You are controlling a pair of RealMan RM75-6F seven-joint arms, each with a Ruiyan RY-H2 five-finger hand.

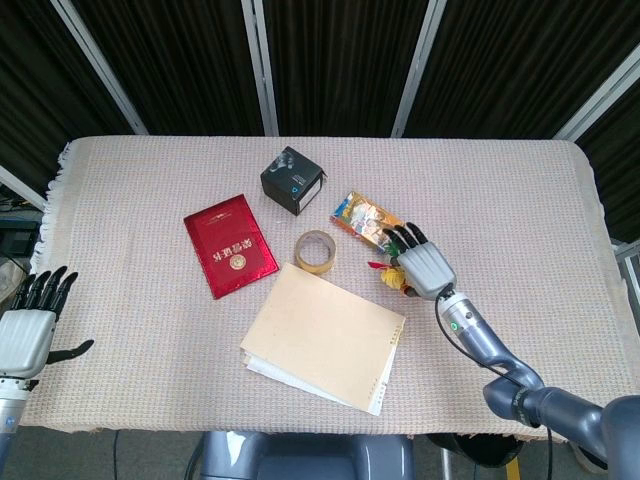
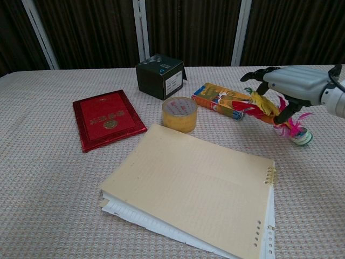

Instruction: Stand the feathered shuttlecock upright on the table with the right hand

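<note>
The feathered shuttlecock [image 2: 276, 116] has yellow, red, pink and green feathers and a green-white base. It slants, feathers up to the left and base low at the right, near the cloth. My right hand [image 2: 294, 83] grips it around the feathers from above, thumb underneath. From the head view the right hand [image 1: 424, 268] covers most of it, and only the feather tips of the shuttlecock [image 1: 387, 276] show. My left hand [image 1: 25, 330] hangs open off the table's near left corner, holding nothing.
A tan notepad [image 2: 194, 189] lies just in front of the shuttlecock. A snack packet [image 2: 218, 100], a tape roll [image 2: 179, 114], a black box [image 2: 160, 75] and a red booklet [image 2: 107, 118] lie to the left. The cloth-covered table [image 1: 520, 220] stretches right of the hand.
</note>
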